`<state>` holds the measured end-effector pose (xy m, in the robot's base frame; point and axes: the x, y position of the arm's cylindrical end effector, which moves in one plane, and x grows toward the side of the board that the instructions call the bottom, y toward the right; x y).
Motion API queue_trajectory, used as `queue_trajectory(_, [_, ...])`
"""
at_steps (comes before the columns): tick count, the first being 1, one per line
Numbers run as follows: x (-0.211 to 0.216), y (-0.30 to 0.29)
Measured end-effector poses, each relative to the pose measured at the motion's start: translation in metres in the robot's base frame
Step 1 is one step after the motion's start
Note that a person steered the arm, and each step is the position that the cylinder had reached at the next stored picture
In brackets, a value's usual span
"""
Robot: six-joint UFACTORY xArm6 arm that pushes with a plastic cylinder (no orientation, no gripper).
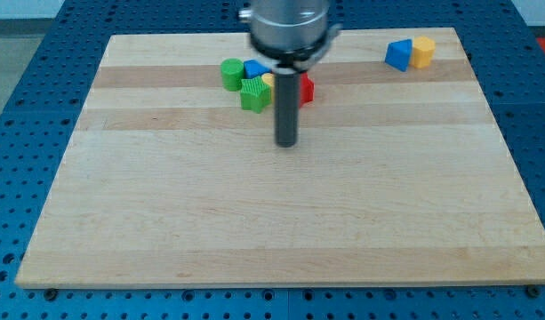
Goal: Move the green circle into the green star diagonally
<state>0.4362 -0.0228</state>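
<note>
The green circle (232, 74) lies near the top of the wooden board, left of centre. The green star (254, 94) sits just below and right of it, touching or nearly touching it. A blue block (254, 68) sits right of the circle, a yellow block (268, 80) shows beside the star, and a red block (306, 89) lies partly hidden behind the rod. My tip (286, 144) rests on the board below and to the right of the green star, apart from the cluster.
A blue block (397, 55) and a yellow block (422, 52) sit together at the board's top right. The wooden board (281, 222) lies on a blue perforated table (23, 107).
</note>
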Motion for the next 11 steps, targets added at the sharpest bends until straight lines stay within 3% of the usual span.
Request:
queue_trajectory(1, [-0.006,-0.061])
queue_trajectory(2, [-0.046,-0.123])
queue_trajectory(3, [-0.115,-0.157])
queue_trajectory(4, [-0.158,-0.158])
queue_trajectory(9, [-0.148,-0.059])
queue_trajectory(11, [-0.148,-0.071])
